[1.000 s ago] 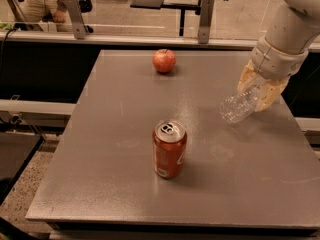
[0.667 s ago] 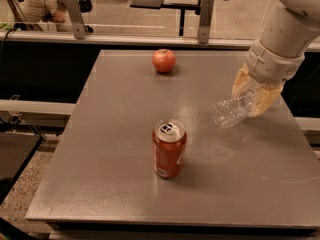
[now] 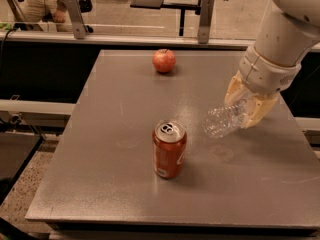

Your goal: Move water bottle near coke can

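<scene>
Grip: claw [image 3: 246,109] clamped on water bottle [image 3: 219,122], cap end hidden | bottle tilted, right of coke can [image 3: 169,151]

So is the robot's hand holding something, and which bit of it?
Yes. The gripper, over the table, grips the water bottle by one end; the free end points toward the coke can.

- Red apple [image 3: 164,60] on the grey desk's [image 3: 115,154] far side, well apart from the gripper [image 3: 244,111] over its right side
- Two metal posts [image 3: 203,21] behind the desk
- Someone seated [image 3: 42,1] beyond, far left
</scene>
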Available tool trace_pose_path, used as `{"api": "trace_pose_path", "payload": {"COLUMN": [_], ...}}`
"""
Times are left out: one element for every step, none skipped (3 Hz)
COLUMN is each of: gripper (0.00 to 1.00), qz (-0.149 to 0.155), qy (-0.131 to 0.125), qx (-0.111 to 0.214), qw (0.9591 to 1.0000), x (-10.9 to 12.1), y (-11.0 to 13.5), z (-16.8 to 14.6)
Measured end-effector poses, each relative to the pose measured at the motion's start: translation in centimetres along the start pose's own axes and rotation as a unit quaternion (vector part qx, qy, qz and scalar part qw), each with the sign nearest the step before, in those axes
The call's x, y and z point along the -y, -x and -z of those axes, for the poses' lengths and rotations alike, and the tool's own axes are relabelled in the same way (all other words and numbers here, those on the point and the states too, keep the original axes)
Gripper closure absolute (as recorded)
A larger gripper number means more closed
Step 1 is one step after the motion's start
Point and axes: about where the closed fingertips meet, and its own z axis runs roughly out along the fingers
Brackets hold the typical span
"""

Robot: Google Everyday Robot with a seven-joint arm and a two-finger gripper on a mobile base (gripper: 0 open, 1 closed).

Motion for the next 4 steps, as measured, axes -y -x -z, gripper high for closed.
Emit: {"api": "trace_pose_path", "payload": {"gripper": [0.57, 0.26, 0.05, 0.0], "qz": [-0.012, -0.021, -0.022, -0.026], "qy": [0.009, 0.019, 0.022, 0.024], "qx": [0.011, 0.026, 0.042, 0.061], "qw": [0.9998, 0.9993, 0.9986, 0.9976], "x": [-0.5, -0.7, -0.7, -0.9], "y": [1.1, 1.9, 2.9, 3.9], "z": [-0.8, -1.8, -2.0, -2.3]}}
